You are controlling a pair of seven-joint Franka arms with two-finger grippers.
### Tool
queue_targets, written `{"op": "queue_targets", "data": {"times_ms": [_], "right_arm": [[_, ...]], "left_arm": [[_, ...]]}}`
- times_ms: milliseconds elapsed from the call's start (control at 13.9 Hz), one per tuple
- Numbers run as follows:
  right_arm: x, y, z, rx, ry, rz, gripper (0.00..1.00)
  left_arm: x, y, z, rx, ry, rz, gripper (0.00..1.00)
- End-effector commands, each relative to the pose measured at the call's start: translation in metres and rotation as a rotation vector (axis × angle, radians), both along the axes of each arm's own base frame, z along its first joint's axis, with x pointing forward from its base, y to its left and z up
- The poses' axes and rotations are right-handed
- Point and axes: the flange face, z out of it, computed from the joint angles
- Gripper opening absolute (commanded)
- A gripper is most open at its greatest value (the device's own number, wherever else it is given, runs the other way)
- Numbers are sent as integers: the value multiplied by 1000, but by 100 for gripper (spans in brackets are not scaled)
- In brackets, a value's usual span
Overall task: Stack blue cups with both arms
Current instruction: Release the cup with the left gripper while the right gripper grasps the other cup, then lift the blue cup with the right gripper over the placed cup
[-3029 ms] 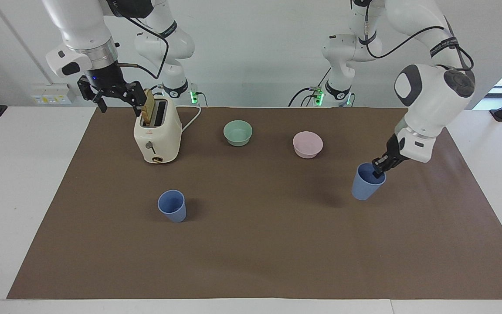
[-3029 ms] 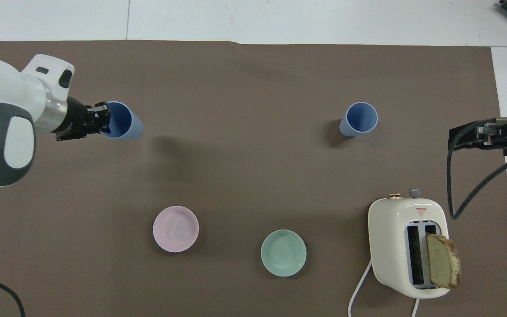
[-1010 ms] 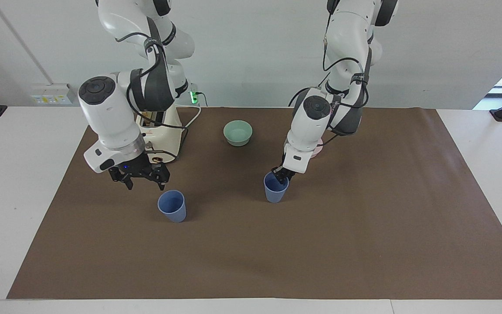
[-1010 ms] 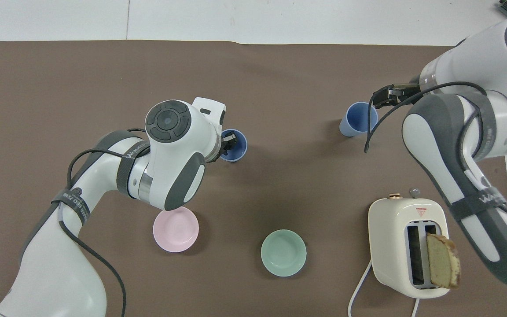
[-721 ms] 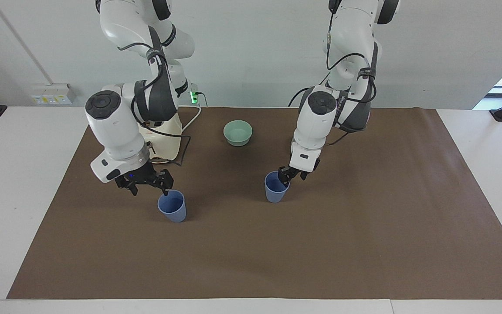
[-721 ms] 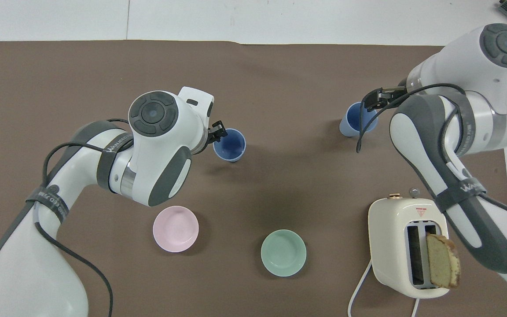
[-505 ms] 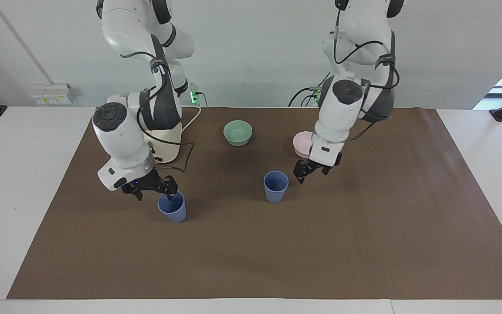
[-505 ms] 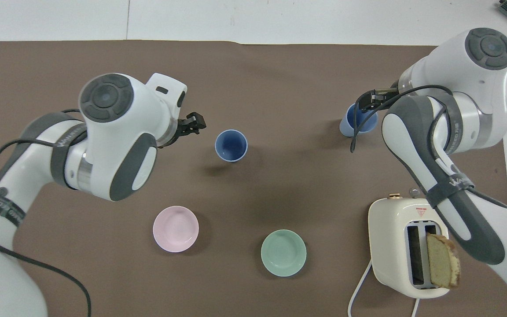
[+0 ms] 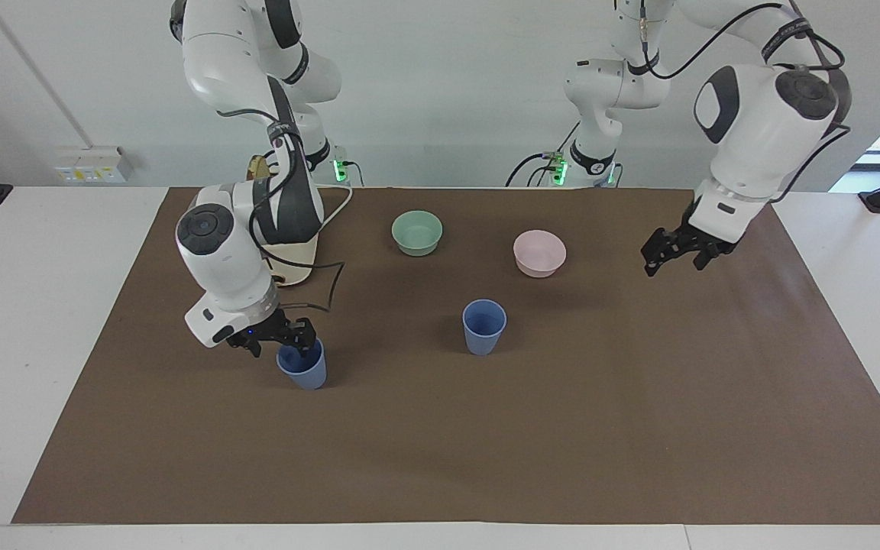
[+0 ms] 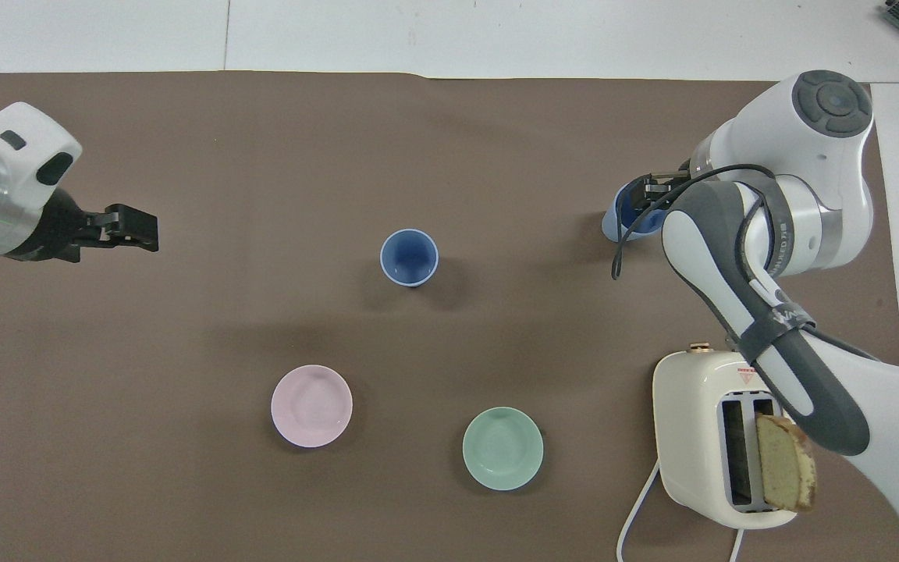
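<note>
Right gripper (image 9: 281, 341) straddles one blue cup's (image 9: 302, 366) rim, fingers not yet closed, at its end of the mat; the pinch should be square. Left gripper (image 9: 675, 254), open, is moving away to its own side; second cup (image 9: 483, 326) stands mid-mat.

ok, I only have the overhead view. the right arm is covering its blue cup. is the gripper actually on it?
Observer: The facing view shows the right gripper down at the rim of that blue cup. One fingertip dips inside, with the jaws open and not clamped.
Operator: cup upright?
Observer: Yes, it stands upright on the brown mat and is not lifted.
Operator: and the left gripper, on the mat or up?
Observer: The left gripper is up in the air over the left arm's end of the mat. It is open and holds nothing. The other blue cup stands alone, with no gripper near it.
</note>
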Motion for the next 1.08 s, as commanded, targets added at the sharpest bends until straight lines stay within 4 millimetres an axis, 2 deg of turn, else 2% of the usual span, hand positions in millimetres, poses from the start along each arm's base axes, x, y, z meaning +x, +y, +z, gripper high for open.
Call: {"op": "queue_targets", "data": {"times_ms": [0, 144, 361, 505, 649, 793, 865, 938, 1010], "right_arm": [[-4, -1, 0, 5, -4, 30, 31], [-5, 0, 0, 4, 0, 39, 0], [-4, -1, 11, 4, -15, 32, 0], [-8, 0, 43, 4, -56, 37, 0], [-24, 7, 85, 9, -58, 40, 0], [-46, 32, 123, 11, -55, 70, 0], [-60, 52, 145, 23, -53, 91, 0], [-73, 70, 157, 34, -48, 84, 0], [-80, 94, 161, 64, -47, 60, 0]], "left_arm": [[-14, 35, 14, 13, 23, -115, 100], [-19, 40, 38, 15, 28, -142, 100], [-27, 42, 91, 17, 44, -142, 100], [-33, 39, 100, 28, 57, -150, 100], [-36, 33, 101, 29, 71, -163, 100], [-38, 32, 101, 29, 77, -164, 100], [-42, 33, 107, 28, 60, -164, 100], [-45, 36, 111, 25, 46, -152, 100], [-45, 42, 111, 24, 46, -140, 100]]}}
